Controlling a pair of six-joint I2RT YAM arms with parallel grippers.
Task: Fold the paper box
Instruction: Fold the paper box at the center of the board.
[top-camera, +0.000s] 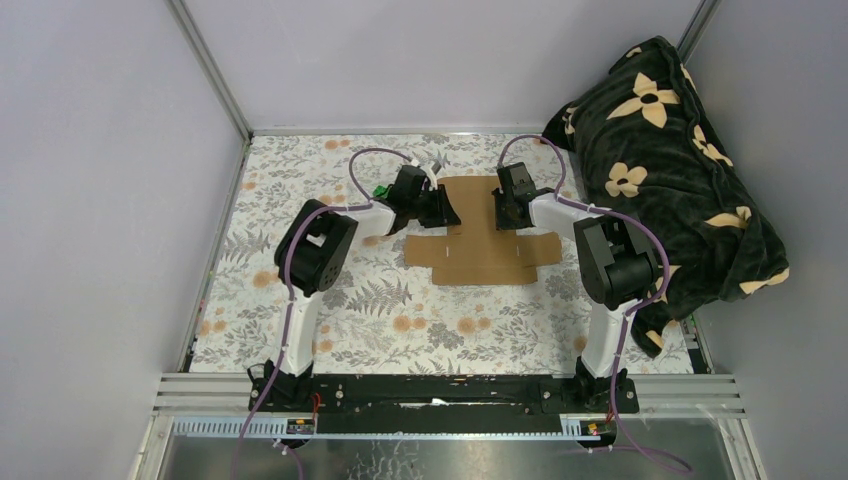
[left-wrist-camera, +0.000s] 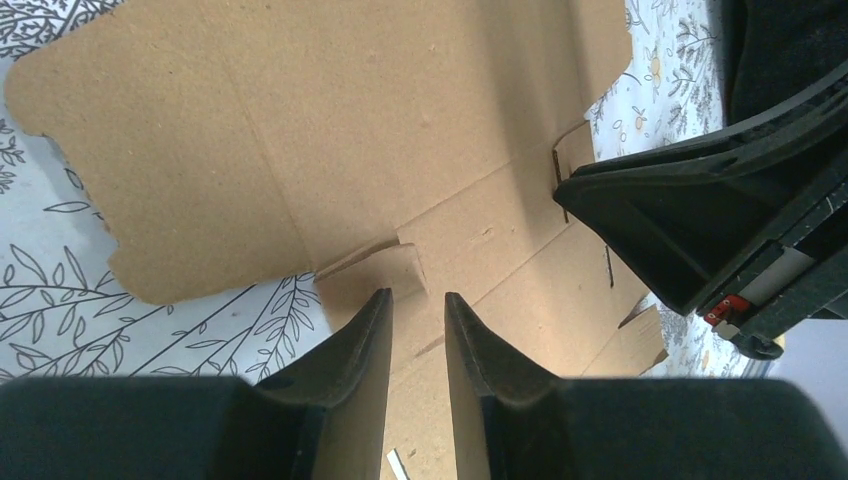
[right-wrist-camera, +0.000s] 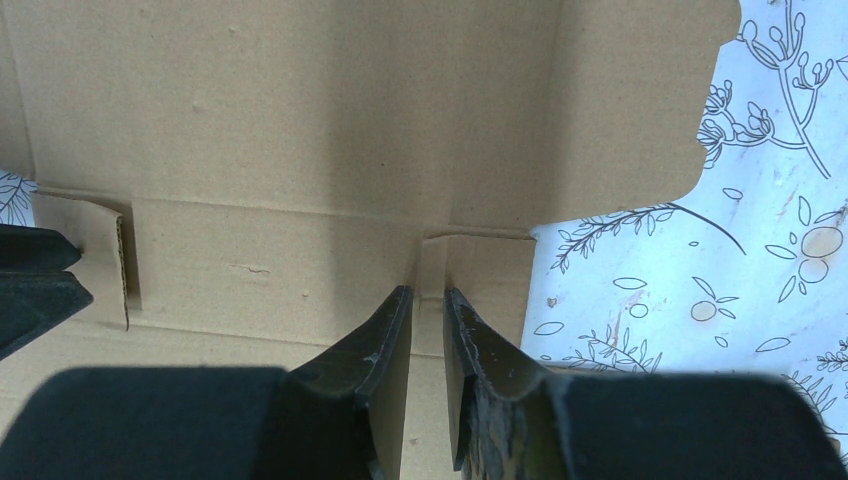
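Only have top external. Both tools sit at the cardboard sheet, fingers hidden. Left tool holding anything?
Observer: No. The left wrist view shows the left tool with its fingers parted above the paper box, nothing clamped between them.
Operator: What's just ahead of it?
Observer: A small tab cut where creases meet; its free edge looks slightly lifted off the sheet.
Operator: Right tool?
Observer: The right tool shows a slim gap between its fingers, lined up on the slit beside a second tab at the sheet's edge. It pinches nothing.
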